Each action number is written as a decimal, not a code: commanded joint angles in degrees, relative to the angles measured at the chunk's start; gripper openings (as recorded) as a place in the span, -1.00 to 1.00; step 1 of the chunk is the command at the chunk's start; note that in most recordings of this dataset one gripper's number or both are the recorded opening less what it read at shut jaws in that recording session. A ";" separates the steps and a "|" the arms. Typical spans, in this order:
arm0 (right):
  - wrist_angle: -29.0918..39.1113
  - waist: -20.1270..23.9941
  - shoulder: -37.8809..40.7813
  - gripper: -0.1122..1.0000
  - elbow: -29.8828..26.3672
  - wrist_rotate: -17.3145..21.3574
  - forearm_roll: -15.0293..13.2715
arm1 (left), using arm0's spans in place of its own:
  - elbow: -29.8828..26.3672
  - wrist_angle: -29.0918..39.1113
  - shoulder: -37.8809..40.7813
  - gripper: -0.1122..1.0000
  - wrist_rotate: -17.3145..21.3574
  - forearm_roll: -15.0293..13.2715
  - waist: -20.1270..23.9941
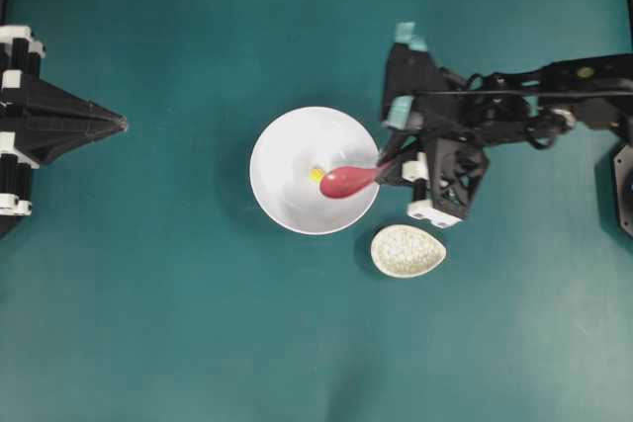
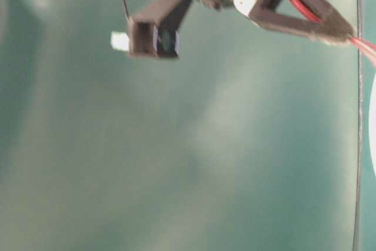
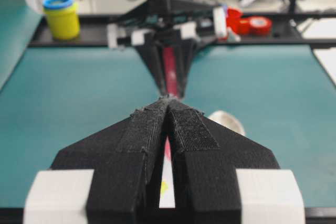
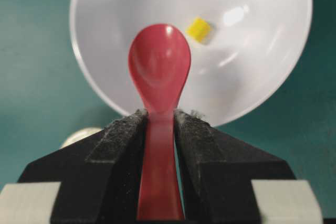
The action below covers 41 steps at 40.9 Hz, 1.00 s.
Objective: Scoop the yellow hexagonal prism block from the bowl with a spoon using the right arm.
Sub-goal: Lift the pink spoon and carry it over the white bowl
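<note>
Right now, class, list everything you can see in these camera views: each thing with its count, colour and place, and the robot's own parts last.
bowl: one, plain white, middle of the teal table.
yellow hexagonal prism block: one, bright yellow, inside the bowl, beside the spoon's scoop.
spoon: one, glossy pink-red, scoop over the bowl, handle clamped in the right gripper.
spoon rest: one, speckled cream, egg-shaped, on the table below and right of the bowl.
jar: one, yellow with blue lid, beyond the table's far edge in the left wrist view.
tape rolls: red, same far edge; count unclear.
left gripper: one, black, shut, at the left edge.
right gripper: one, black with teal tabs, at the bowl's right rim.
</note>
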 commanded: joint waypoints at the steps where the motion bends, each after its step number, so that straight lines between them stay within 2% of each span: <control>1: 3.08 -0.35 1.05 -0.35 -3.69 0.26 -0.97 | -1.23 -0.62 0.44 -0.81 0.09 0.18 0.18; 10: 7.12 -0.53 3.69 -0.35 -7.29 3.69 -4.66 | -1.32 -0.62 0.44 -0.81 0.09 0.18 0.09; 25: 10.99 -0.53 4.31 -0.35 -7.56 14.06 -14.41 | -1.23 -0.70 0.44 -0.81 0.09 0.18 0.18; 41: 10.99 -0.26 6.33 -0.35 -7.65 14.68 -14.94 | -1.23 -0.62 0.44 -0.81 0.00 0.18 0.18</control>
